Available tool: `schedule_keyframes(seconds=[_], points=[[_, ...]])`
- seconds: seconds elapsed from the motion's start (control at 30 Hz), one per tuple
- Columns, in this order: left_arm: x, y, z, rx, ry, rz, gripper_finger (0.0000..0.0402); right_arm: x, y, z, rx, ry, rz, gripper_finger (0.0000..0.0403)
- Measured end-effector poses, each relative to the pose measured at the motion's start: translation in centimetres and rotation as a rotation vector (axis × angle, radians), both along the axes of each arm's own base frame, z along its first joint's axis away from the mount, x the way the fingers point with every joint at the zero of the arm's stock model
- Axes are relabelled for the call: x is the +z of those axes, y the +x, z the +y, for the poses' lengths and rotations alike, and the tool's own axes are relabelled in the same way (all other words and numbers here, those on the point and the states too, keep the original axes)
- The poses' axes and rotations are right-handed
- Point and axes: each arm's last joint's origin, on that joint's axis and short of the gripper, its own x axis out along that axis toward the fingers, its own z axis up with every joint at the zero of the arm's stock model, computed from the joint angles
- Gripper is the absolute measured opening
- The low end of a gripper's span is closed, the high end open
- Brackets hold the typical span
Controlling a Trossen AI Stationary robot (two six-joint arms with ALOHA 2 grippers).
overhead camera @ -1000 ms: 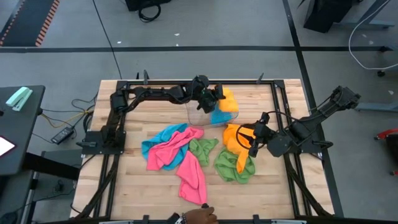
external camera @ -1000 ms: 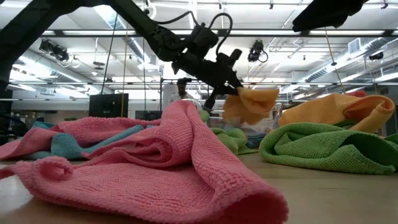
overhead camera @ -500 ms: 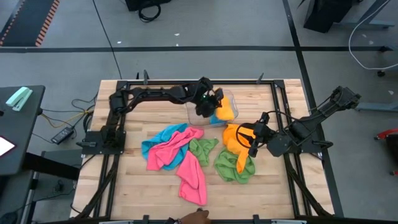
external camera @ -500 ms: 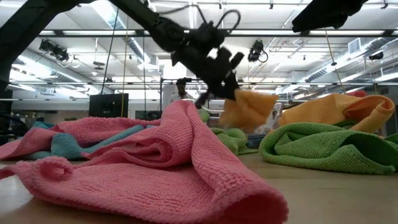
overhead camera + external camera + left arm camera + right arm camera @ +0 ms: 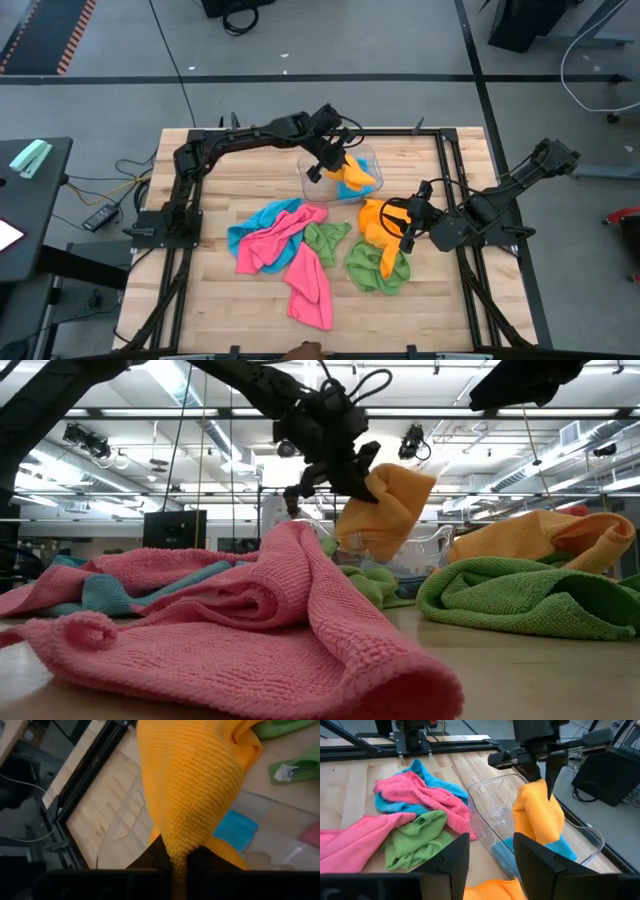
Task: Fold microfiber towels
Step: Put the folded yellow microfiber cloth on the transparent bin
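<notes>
The orange towel (image 5: 352, 172) is now being held up over the clear tray (image 5: 312, 186) at the far side of the counter (image 5: 215, 225), pinched shut in the left claw (image 5: 334, 160). A second ago the same cloth was being carried lower and further along the tray, with the claw beside it; since then the arm is seen to have swung back and raised it, so that it is hanging in a bunched drop clear of the tray floor. A folded blue towel (image 5: 565, 851) is lying in the tray beneath it. This is being taken as a towel either being pulled out of the tray for folding or being repositioned inside it; which of the two cannot be told.

The right claw (image 5: 405, 232) is being kept nearly where it was, poised over a second orange towel (image 5: 377, 218) that overlaps a green one (image 5: 372, 268); its fingers are not gripping that cloth. The pink towel (image 5: 305, 270), a further blue one (image 5: 245, 232) and a small green one (image 5: 325, 240) are lying crumpled and unfolded mid-counter.

A white label (image 5: 286, 772) is showing on a green cloth, but no writing on it can be read.
</notes>
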Motion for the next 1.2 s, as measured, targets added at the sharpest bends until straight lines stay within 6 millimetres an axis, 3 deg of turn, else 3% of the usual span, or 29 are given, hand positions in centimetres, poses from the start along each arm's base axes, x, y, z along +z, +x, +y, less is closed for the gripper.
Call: schedule_keyframes(seconds=[0.3, 0.47, 0.6, 0.83, 1.03, 1.2], points=[[0.0, 0.5, -0.9, 0.056, -0.011, 0.010, 0.0027, -2.5, 2.5, -1.6, -0.191, -0.228, 0.114, 0.0175], [0.1, 0.8, -1.5, 0.114, 0.014, 0.023, 0.0031, -3.2, 5.1, -3.3, -0.196, -0.297, 0.181, 0.0232], [0.1, 1.1, -2.2, 0.167, 0.045, 0.034, 0.0021, -3.0, 5.8, -4.5, -0.192, -0.290, 0.191, 0.0286], [0.9, 1.9, -2.9, 0.302, -0.003, -0.034, 0.0037, -1.7, 5.6, -5.1, -0.107, -0.339, 0.203, 0.0339], [3.5, 2.5, -4.4, 0.406, -0.122, -0.100, 0.0023, 0.9, 4.6, -4.9, -0.069, -0.380, 0.164, 0.0347], [4.6, 3.1, -5.9, 0.453, -0.191, -0.130, 0.0028, 2.8, 4.3, -5.0, -0.065, -0.457, 0.242, 0.0347]])
